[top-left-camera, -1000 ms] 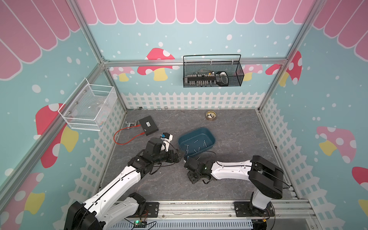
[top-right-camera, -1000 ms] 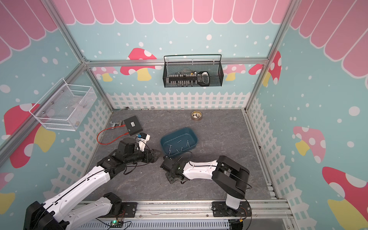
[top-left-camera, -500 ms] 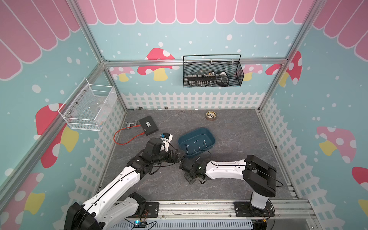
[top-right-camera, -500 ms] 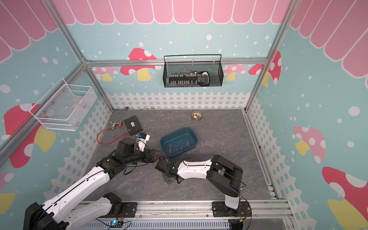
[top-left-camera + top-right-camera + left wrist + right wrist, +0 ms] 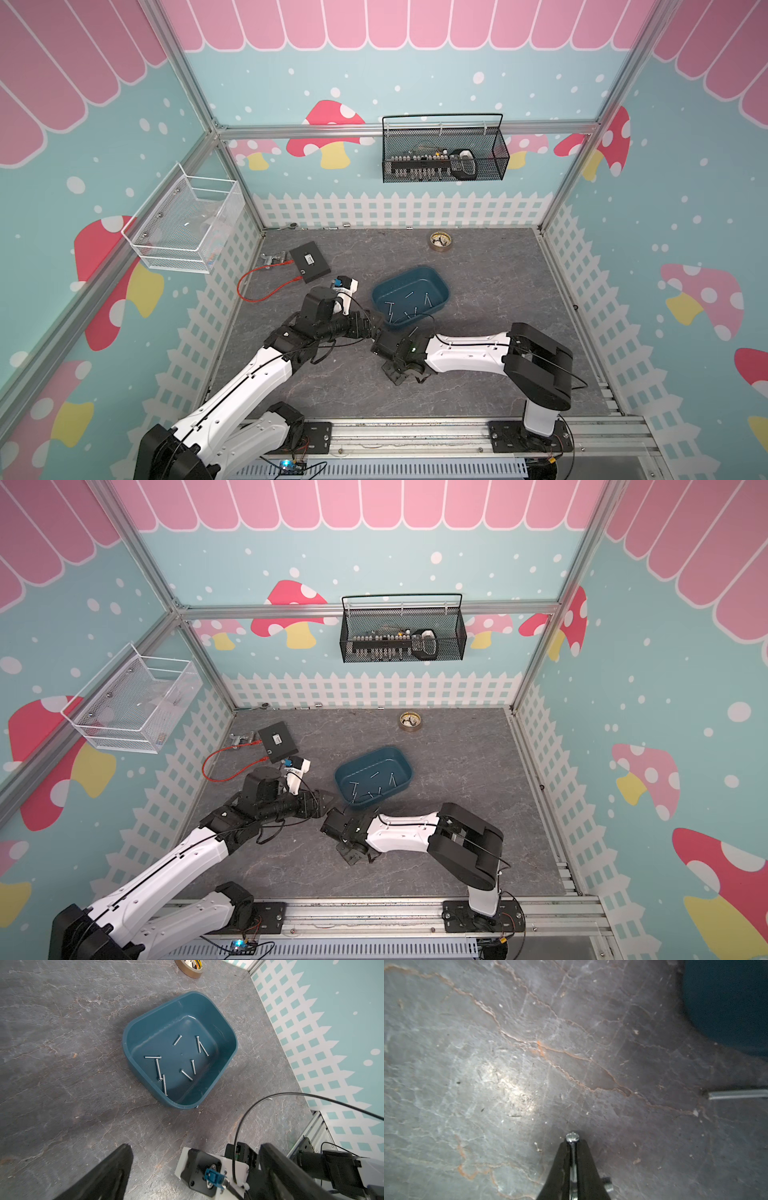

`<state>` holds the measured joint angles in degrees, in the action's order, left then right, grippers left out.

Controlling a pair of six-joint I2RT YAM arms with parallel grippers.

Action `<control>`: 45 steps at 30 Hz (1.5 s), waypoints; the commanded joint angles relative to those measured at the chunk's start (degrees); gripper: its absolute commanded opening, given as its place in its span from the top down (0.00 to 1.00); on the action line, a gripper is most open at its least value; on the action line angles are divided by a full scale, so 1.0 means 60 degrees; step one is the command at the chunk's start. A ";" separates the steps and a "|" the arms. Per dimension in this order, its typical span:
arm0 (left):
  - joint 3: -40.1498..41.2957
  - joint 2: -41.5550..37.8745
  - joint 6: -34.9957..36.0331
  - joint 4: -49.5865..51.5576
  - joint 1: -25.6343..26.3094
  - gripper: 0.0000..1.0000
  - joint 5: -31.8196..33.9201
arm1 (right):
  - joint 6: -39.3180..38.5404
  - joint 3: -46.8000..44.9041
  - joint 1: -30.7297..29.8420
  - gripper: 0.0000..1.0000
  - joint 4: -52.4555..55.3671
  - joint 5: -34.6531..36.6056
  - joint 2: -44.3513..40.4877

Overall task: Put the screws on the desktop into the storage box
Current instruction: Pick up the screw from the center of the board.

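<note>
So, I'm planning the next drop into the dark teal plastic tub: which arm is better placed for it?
Right. The right pincer is shut on a thin silvery metal screw, close to the dark teal plastic tub. The left pincer hangs open and empty over the marbled grey desktop.

The left arm (image 5: 249,374) stretches forward and inward, its end effector (image 5: 196,1145) held roughly level with the jaws spread wide. The right arm (image 5: 465,353) folds at a raised elbow and reaches low across toward it. Its wrist bends down, and its end effector (image 5: 572,1144) is pinched tight on a screw (image 5: 572,1137) just above the table (image 5: 488,1064).
</note>
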<state>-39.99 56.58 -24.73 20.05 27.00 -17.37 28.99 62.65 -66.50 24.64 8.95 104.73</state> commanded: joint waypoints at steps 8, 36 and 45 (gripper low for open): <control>-0.0037 -0.0113 0.0042 0.0078 -0.0406 0.01 -0.0086 | -0.0327 -0.0151 -0.0138 0.99 0.0076 -0.0833 0.0392; 0.0161 -0.0289 0.0076 0.0074 -0.0470 0.01 0.0090 | -0.0609 -0.0613 0.0494 1.00 0.0142 -0.0319 -0.2006; 0.0170 -0.0261 0.0079 0.0022 -0.0469 0.01 0.0009 | -0.1253 -0.0597 0.1666 1.00 0.0448 -0.0171 -0.2926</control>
<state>-39.77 55.72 -24.67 20.34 24.49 -17.34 23.73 59.46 -58.37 25.76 7.09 88.90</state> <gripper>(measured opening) 0.990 0.054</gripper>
